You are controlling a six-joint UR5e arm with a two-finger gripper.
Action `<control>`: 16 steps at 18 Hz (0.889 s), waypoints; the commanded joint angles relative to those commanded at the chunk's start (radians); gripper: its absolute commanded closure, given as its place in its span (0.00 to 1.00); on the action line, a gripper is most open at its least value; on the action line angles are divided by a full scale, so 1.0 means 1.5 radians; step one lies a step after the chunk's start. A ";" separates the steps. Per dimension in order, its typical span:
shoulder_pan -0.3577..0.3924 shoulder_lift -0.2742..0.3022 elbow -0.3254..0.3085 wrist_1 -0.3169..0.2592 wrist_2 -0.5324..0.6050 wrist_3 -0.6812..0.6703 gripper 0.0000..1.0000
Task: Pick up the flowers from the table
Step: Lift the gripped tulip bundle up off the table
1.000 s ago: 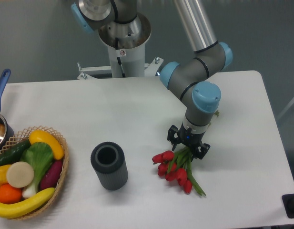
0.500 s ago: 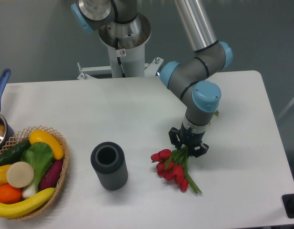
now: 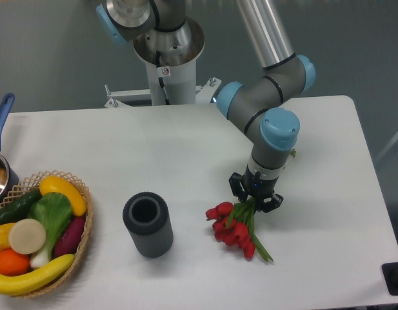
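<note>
Gripping the green stems of the flowers, the gripper points straight down over the right half of the white table, its 2 fingers closed tight around the bunch. Red buds fan out to the lower left of the fingers, close above the tabletop; contact cannot be judged. Left of them stands a dark ribbed cylinder, and a wicker basket of fruit and vegetables sits at the far left edge.
</note>
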 joint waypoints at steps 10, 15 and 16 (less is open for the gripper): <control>0.020 0.146 -0.007 -0.001 -0.167 -0.071 0.61; 0.029 0.215 -0.002 -0.001 -0.319 -0.140 0.61; 0.039 0.228 -0.004 -0.001 -0.341 -0.149 0.61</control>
